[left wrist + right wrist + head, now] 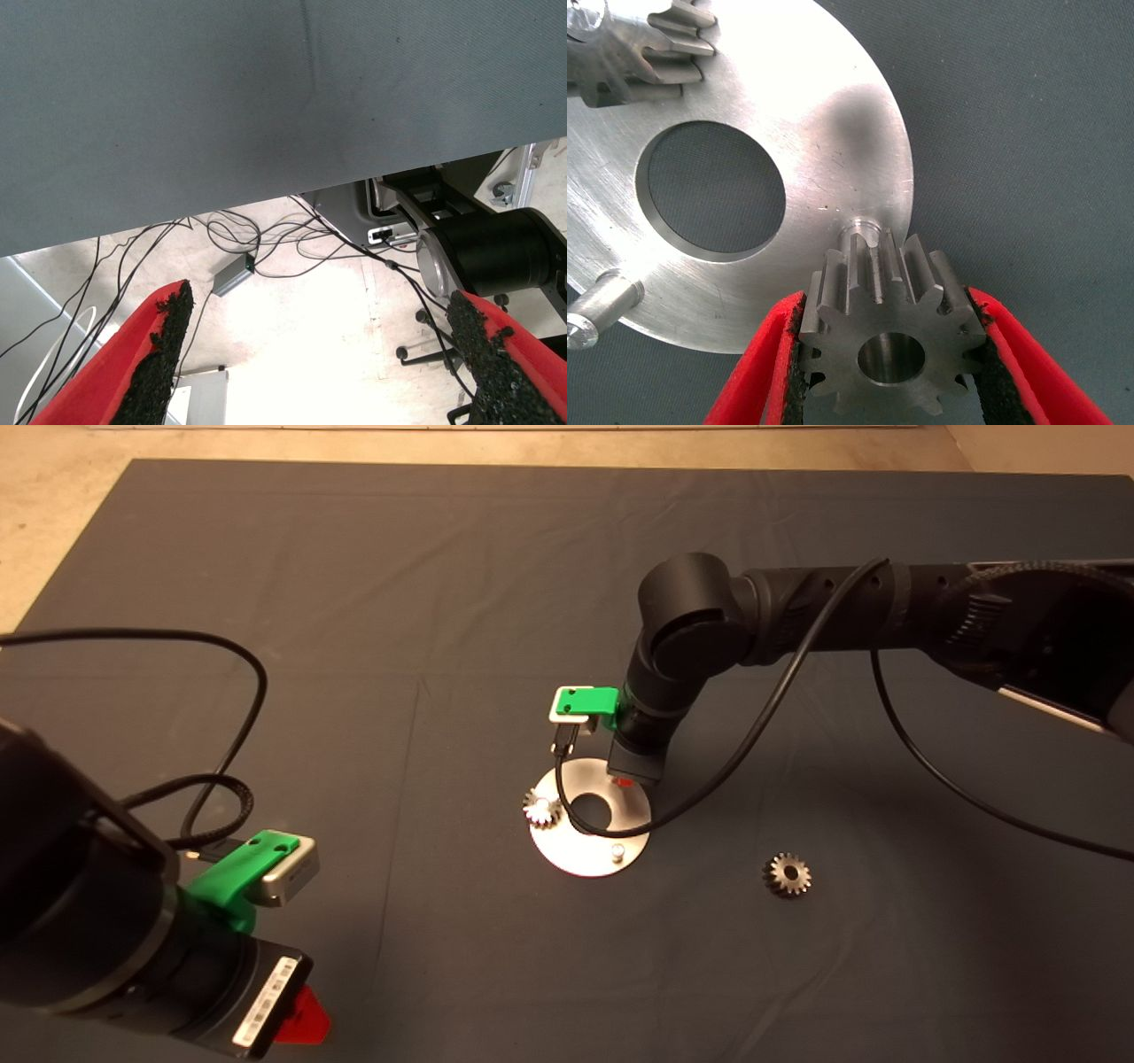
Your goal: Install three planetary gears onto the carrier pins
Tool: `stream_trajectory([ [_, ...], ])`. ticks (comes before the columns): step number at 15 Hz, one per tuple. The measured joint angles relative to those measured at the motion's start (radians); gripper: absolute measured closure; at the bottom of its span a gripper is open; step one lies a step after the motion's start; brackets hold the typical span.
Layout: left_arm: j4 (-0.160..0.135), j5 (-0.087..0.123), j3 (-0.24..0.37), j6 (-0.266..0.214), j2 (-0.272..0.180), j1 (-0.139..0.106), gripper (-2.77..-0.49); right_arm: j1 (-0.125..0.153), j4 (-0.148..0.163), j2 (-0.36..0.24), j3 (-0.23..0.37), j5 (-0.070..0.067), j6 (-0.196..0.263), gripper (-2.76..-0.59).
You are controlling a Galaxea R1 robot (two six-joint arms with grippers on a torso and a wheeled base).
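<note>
Left gripper [301,1017] parked at lower left of the frame, fingers [155,354] spread wide, holding nothing. Centre of frame: carrier disc [589,859] on the dark mat [354,602], one planetary gear [541,810] seated on its left pin, bare pin [617,853] at lower right. Right gripper [890,354] over the disc's upper right, pinching a second gear [888,336] just above the third pin [859,232]. Third gear [788,874] lies loose on the mat, right of the disc.
</note>
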Motion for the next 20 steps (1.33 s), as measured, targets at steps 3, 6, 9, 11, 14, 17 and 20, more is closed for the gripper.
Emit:
stream_trajectory([
  [3,0.0,0.0,0.0,0.0,0.0,0.0,-2.04,0.0,0.001,0.0,-0.001,0.0,0.0,-1.07],
  [6,0.0,0.0,0.0,0.0,0.0,0.0,-2.04,0.0,0.001,0.0,-0.001,0.001,0.0,-1.08],
  [9,0.0,0.0,0.0,0.0,0.0,0.0,-2.04,0.0,0.001,0.0,-0.003,0.001,0.0,-1.08],
  [11,0.0,0.0,0.0,0.0,0.0,0.0,-2.04,0.0,0.001,0.0,-0.006,0.001,0.0,-1.08],
  [14,0.0,0.0,0.0,0.0,0.0,0.0,-2.04,0.0,0.001,0.0,-0.007,0.001,0.0,-1.07],
  [17,0.0,0.0,0.0,0.0,0.0,0.0,-2.04,0.0,0.001,0.0,-0.007,0.001,0.0,-1.08],
  [20,0.0,0.0,0.0,0.0,0.0,0.0,-2.04,0.0,0.001,0.0,-0.007,0.001,0.0,-1.08],
])
